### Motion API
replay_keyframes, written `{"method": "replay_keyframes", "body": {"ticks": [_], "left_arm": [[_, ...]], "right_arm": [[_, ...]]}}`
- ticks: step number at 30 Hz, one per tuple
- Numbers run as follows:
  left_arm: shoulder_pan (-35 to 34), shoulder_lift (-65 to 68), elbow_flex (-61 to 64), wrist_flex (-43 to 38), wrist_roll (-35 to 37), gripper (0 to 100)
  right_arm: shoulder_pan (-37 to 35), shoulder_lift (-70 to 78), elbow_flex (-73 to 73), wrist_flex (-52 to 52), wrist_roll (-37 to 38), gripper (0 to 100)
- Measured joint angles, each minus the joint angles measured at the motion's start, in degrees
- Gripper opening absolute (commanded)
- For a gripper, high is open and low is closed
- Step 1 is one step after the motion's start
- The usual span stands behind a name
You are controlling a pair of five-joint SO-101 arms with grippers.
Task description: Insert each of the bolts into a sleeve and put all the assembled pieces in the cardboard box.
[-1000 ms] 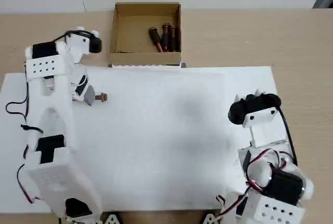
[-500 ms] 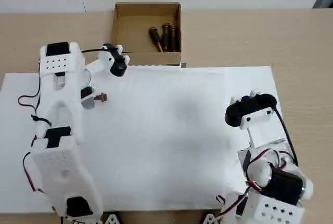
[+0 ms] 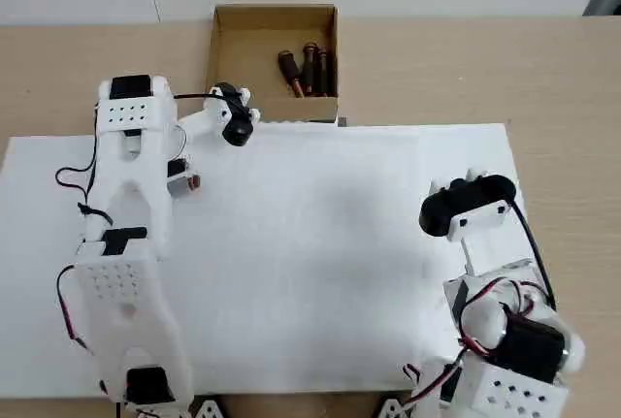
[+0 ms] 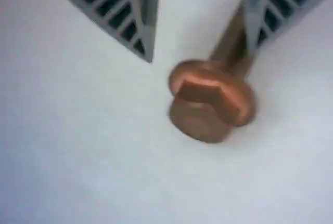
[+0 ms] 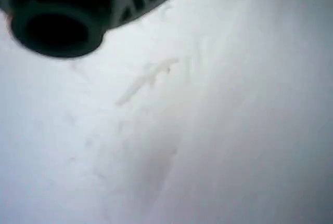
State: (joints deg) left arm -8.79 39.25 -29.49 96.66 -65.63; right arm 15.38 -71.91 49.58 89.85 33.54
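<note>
over the last second the left arm has swung round towards the box side and its pincer has crept forward along the bolt, which has not shifted. this looks like a grasp being lined up, not yet made. the pincer stands well open. the bolt lies between its jaws on the white sheet, shaft touching one finger, the other apart, hex head poking just past the tips. beyond the pincer sits the cardboard box with assembled pieces inside. well apart rests the right arm – its grip cannot be told.
</note>
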Motion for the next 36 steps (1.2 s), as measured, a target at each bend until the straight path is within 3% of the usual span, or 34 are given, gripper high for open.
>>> {"method": "replay_keyframes", "body": {"ticks": [11, 19, 30, 36], "left_arm": [[0.18, 2.99, -0.09, -2.99, -0.18, 0], [0.35, 2.90, -2.81, 0.62, 0.18, 1], [8.09, -10.11, -7.12, 2.46, 22.15, 1], [12.75, -20.92, -7.21, 2.81, 24.44, 1]], "right_arm": [[0.00, 0.00, 0.00, -0.09, 0.00, 0.5], [0.00, 0.00, 0.00, -0.09, 0.00, 0.4], [0.00, 0.00, -0.26, -0.09, -0.70, 0.4], [0.00, -0.35, -4.84, 0.26, -1.76, 0.4]]}}
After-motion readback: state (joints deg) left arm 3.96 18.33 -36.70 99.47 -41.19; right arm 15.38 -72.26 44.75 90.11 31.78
